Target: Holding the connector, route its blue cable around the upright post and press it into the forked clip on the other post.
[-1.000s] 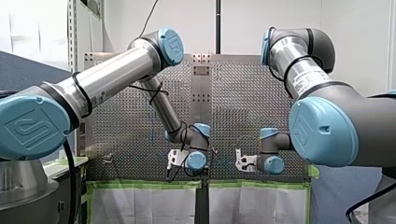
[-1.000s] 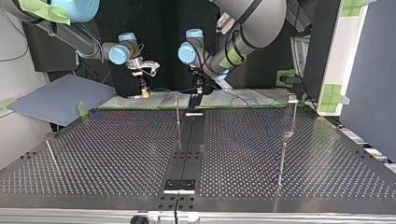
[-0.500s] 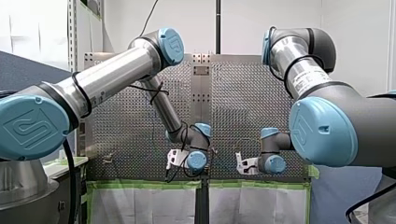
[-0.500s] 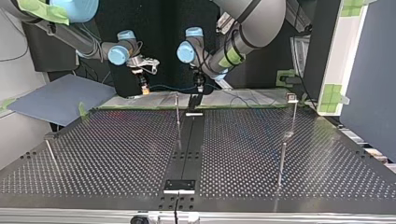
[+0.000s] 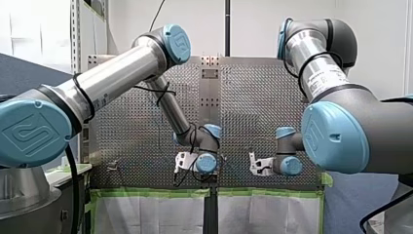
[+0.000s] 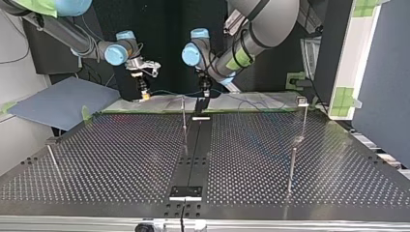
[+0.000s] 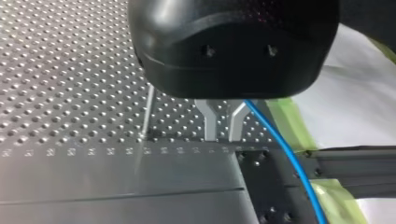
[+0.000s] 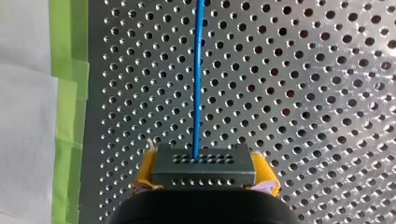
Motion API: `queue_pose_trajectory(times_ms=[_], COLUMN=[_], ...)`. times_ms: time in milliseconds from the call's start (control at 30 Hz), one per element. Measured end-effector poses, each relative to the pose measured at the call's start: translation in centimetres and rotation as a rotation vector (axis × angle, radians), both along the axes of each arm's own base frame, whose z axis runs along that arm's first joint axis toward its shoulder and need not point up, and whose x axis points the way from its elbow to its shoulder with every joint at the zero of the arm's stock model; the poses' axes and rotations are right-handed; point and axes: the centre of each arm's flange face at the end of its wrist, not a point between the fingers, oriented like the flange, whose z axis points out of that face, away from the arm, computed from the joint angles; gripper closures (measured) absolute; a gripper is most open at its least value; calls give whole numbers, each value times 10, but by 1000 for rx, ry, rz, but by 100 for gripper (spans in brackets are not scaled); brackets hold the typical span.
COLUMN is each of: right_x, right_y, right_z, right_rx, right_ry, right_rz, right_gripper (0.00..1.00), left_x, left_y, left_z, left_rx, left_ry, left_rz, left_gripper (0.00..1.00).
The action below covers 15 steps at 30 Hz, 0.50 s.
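Here, at the top view's upper left, my right gripper (image 8: 204,169) pinches the grey connector (image 8: 204,163) between yellow-padded fingers. Its blue cable (image 8: 198,74) runs ahead over the perforated surface (image 8: 303,93). My left gripper (image 7: 223,135) has its metal fingers narrowly apart, with the cable just beside them.

The front view is taken from behind and above the left arm (image 5: 122,73) and the right arm (image 5: 321,73), both silver with blue joint caps, and is faced outward over the grey perforated metal table (image 5: 243,97); the shoulders are seen close, the wrists far off. The top view is set across the table, low, and is faced back at the arms. The table's edge bound in green tape (image 5: 146,192) is shared by both. Each wrist view is taken close above the plate: one along the black left gripper (image 7: 223,137), one along the yellow-padded right gripper (image 8: 204,168). The thin blue cable (image 8: 198,70) and the tape are shared by these
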Motion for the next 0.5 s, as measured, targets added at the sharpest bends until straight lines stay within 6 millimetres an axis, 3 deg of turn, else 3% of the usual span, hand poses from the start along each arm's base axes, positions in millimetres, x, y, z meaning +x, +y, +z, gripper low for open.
queue_pose_trajectory(times_ms=[500], right_x=[-2], right_y=[-4], right_z=[2], right_rx=[1], right_ry=[-43], right_rz=[-7], right_gripper=[100], left_x=[6], left_y=[-3], left_z=[5], left_rx=[-21], left_ry=[1], left_rz=[-44], left_gripper=[85])
